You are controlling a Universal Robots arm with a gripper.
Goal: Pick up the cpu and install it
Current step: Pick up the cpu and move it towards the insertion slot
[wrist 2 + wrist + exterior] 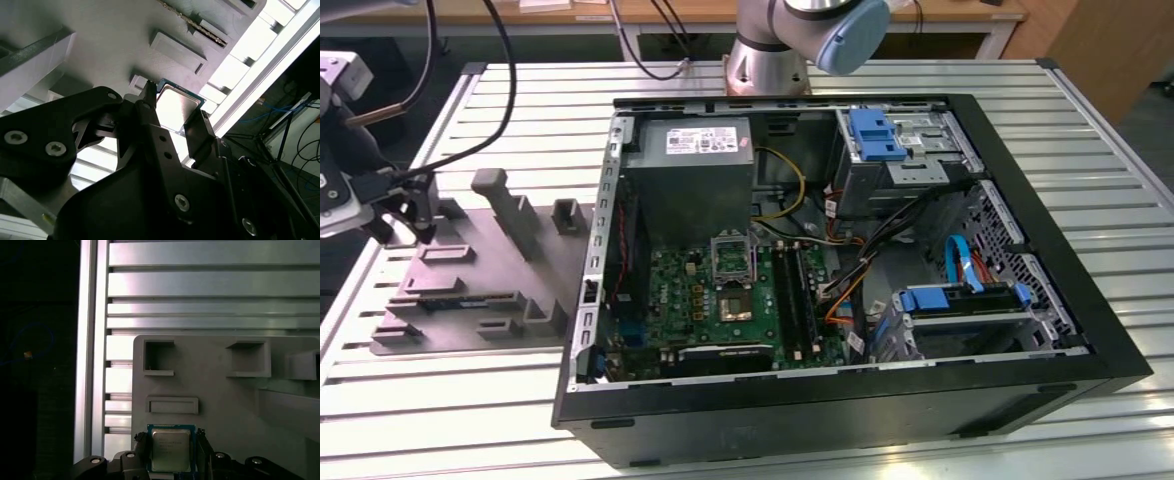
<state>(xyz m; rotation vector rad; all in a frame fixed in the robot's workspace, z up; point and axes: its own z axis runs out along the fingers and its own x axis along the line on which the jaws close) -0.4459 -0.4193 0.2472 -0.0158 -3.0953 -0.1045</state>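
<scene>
My pincer [171,437] seems clamped on the cpu [170,455] by its edges, sparing the face, over the grey fixture [220,400].

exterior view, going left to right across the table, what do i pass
gripper -> grey fixture plate -> green motherboard -> blue drive caddy
</scene>
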